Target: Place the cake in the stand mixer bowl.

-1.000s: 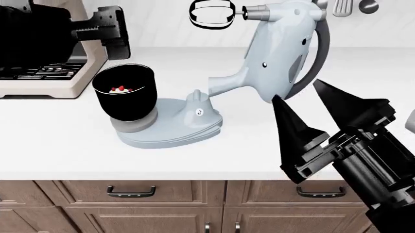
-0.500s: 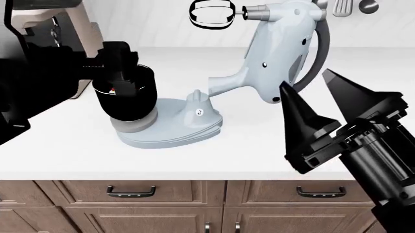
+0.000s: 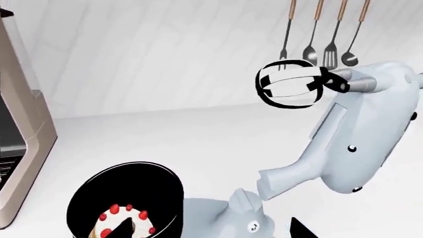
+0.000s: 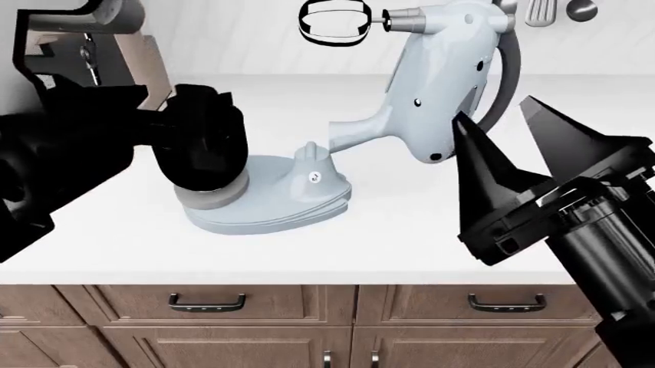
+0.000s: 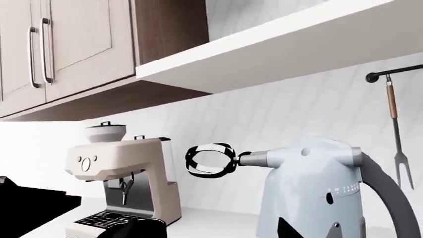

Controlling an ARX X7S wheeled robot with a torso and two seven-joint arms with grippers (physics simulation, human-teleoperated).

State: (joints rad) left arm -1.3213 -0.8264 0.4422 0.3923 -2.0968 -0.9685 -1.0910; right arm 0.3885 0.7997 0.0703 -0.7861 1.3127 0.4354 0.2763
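Nearest the front edge of the bench (image 4: 338,253), the right tool (image 4: 522,146) hung over the right side with its two black fingers spread apart and nothing between them. Above the left part of the bench, the left tool (image 4: 199,126) hovered over the stand mixer bowl (image 4: 205,165); whether its fingers stood apart or together could not be told, since the head view showed only a dark mass and the left wrist view showed just two finger tips. The bowl sat upright on the pale blue mixer base (image 4: 271,199), about midway between the front and back edges. The left wrist view looked down into the stand mixer bowl (image 3: 126,198), where the cake (image 3: 126,223) lay inside, berries up, clear of the tool. The mixer head (image 4: 440,84) was tilted back, its wire whisk (image 4: 335,21) raised toward the wall. At the back left corner stood the beige coffee machine (image 5: 126,173), and utensils (image 3: 324,34) hung on the wall behind the mixer.
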